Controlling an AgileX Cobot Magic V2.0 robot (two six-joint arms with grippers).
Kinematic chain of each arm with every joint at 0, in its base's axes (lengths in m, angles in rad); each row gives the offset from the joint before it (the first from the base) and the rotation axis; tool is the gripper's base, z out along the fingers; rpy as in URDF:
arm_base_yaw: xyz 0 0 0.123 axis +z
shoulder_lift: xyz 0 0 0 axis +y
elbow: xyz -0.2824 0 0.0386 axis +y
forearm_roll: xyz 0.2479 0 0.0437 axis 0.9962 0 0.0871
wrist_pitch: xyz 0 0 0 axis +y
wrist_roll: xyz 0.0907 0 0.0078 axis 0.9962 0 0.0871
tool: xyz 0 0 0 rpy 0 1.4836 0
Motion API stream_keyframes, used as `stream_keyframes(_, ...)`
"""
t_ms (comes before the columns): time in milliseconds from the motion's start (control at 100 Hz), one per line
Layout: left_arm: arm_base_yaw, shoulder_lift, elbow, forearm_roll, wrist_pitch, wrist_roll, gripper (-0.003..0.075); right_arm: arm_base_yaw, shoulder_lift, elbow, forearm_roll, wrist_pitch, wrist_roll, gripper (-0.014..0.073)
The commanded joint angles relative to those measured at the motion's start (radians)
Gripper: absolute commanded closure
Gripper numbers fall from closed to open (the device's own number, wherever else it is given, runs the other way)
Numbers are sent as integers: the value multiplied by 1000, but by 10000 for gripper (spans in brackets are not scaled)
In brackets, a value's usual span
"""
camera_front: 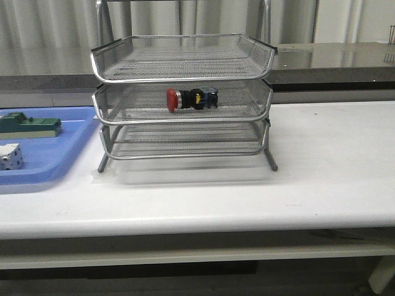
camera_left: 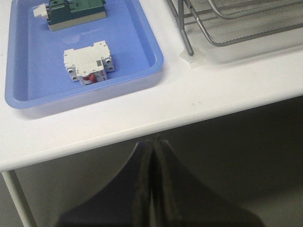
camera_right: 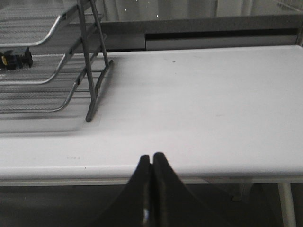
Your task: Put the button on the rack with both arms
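Note:
The button (camera_front: 191,99), with red head and black body, lies on its side in the middle tier of the silver wire rack (camera_front: 123,80). Its black end also shows in the right wrist view (camera_right: 15,57). Neither arm shows in the front view. My left gripper (camera_left: 154,143) is shut and empty, held off the table's front edge near the blue tray (camera_left: 142,28). My right gripper (camera_right: 152,158) is shut and empty, at the table's front edge, right of the rack (camera_right: 90,80).
A blue tray (camera_front: 68,145) stands left of the rack, holding a green block (camera_front: 28,125) and a white block (camera_front: 9,156); both show in the left wrist view, green (camera_left: 75,12) and white (camera_left: 89,63). A rack leg (camera_left: 185,40) stands near the tray.

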Motion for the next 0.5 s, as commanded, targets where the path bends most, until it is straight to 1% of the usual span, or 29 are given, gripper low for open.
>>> stream_keyframes(0, 2, 3, -24, -22, -63, -13, 741, -7, -19, -3, -13, -126, 3, 663)
stream_keyframes(110, 2, 3, -24, -22, -63, -13, 741, -7, -19, 29, -13, -188, 3, 663)
stream_keyframes(490, 2, 3, -24, -22, -63, -13, 741, -7, -19, 29, -13, -191, 4, 663)
